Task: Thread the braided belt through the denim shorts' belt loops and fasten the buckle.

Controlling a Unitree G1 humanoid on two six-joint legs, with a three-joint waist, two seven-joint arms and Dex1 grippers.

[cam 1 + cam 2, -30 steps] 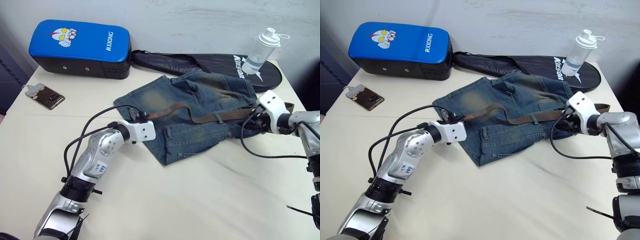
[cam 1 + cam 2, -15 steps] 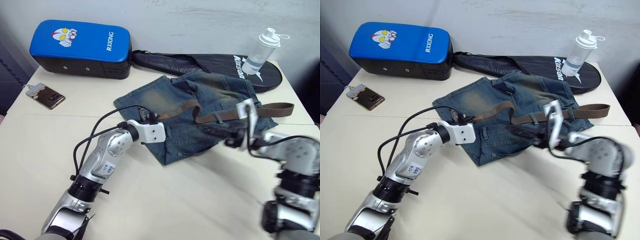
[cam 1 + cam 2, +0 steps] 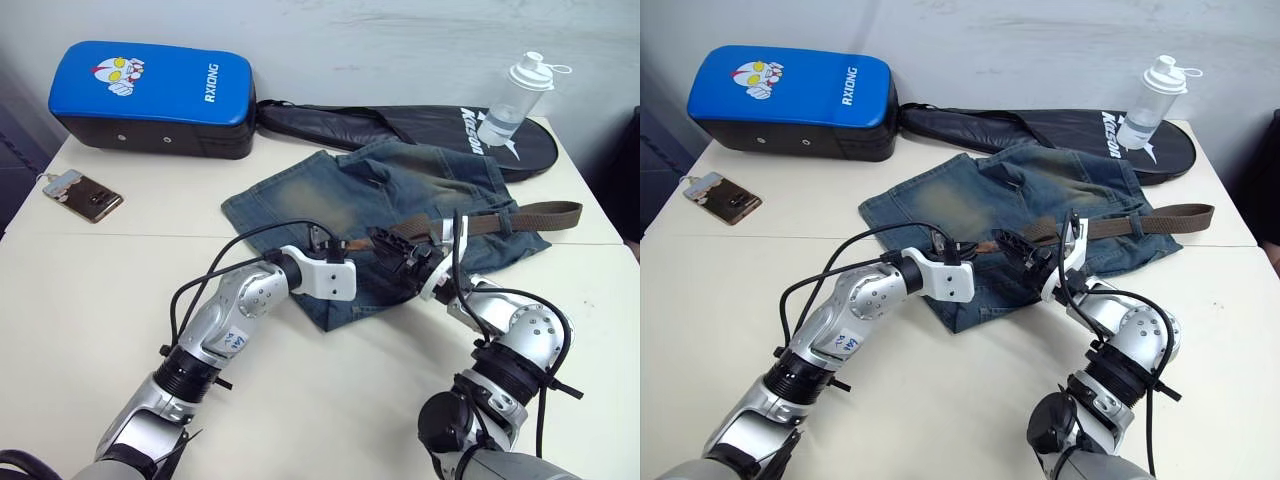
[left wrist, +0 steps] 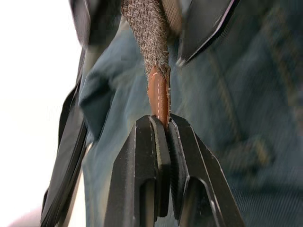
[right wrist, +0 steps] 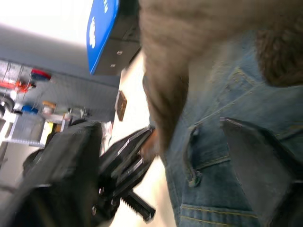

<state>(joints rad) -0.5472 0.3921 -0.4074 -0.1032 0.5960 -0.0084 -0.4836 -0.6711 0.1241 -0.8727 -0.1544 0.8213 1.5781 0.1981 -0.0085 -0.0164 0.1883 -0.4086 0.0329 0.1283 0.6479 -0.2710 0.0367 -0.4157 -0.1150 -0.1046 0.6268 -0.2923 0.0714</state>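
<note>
The left gripper pinches the braided belt tip over the denim shorts near the table's middle, while the right gripper gapes wide beside it, so a missed grab could drop the tip.

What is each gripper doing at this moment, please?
Left gripper: shut on the leather tip of the braided belt.
Right gripper: open, its fingers spread over the denim shorts, holding nothing.

Blue pad, phone, bottle, racket bag
</note>
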